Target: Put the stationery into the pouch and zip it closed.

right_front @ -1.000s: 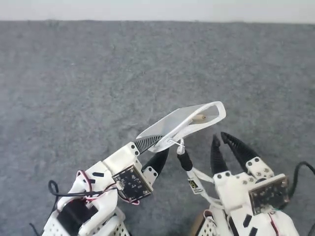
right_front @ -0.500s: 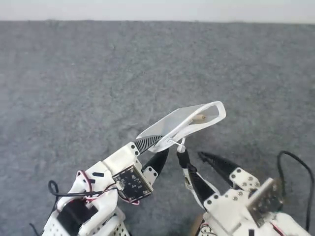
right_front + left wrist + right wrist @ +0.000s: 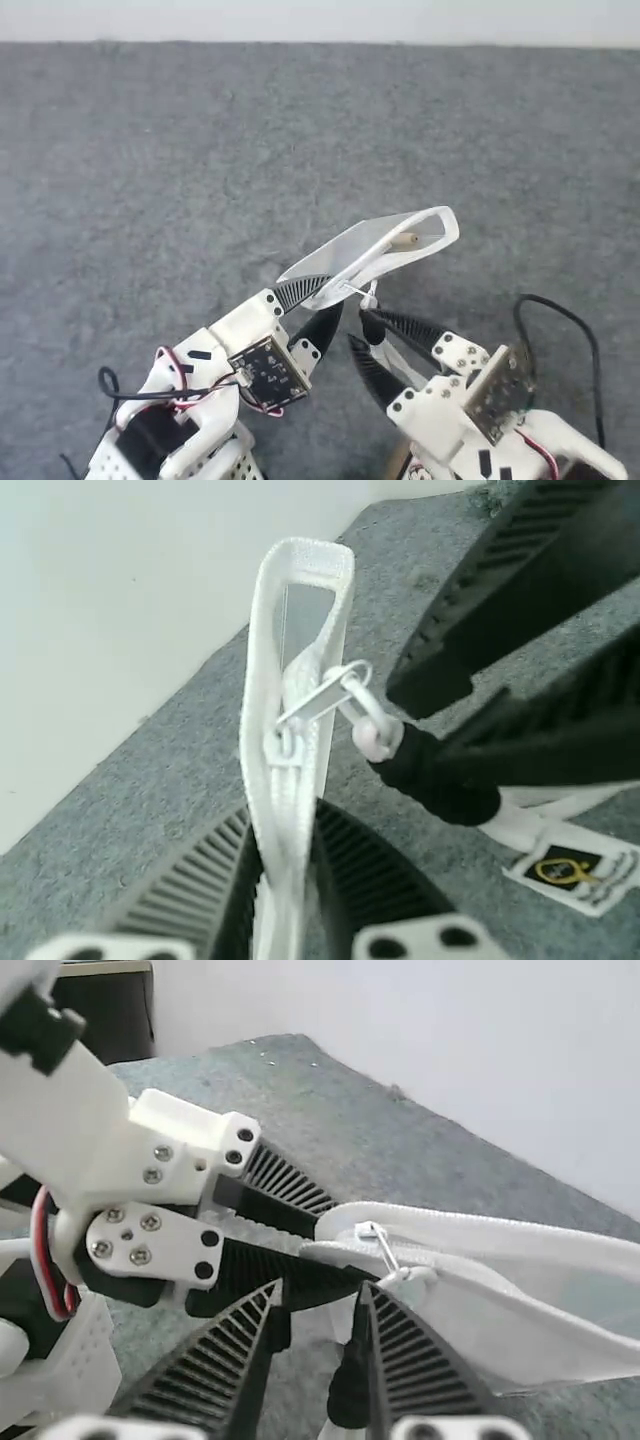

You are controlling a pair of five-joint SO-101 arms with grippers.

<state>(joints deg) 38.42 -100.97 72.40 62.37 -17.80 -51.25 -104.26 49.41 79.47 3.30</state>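
The left gripper (image 3: 308, 305) sits low at the near left of the grey bench (image 3: 150, 150), its jaws clamped flat on one end of the white mesh pouch (image 3: 370, 250). It holds the pouch clear of the surface, so the body slants up and away to the right. This grip appears to serve as an anchor: with that end pinned, the zip track stands edge-up and steady. The left wrist view shows this, with the pouch (image 3: 295, 630) rising from between the ribbed fingers (image 3: 190, 880). The metal zip pull (image 3: 365, 293) hangs just beyond the clamped end, which suggests the zip is mostly undone. The far end does gape, and a tan, stick-like stationery item (image 3: 405, 240) lies inside the mouth. From the pull (image 3: 330, 695) dangles a black toggle (image 3: 430, 775) on a white cord with a small tag (image 3: 570, 870). Just to the right, the right gripper (image 3: 358, 327) points in toward that pull from below, its jaws parted and gripping nothing. In its own wrist view the right gripper (image 3: 320, 1295) has the toggle (image 3: 345, 1390) between its fingers and the pull (image 3: 380, 1245) just ahead. It seems lined up to pinch the pull or toggle and draw the slider along the track while the other arm resists. The pull is small and swings freely, so the pinch could easily miss.
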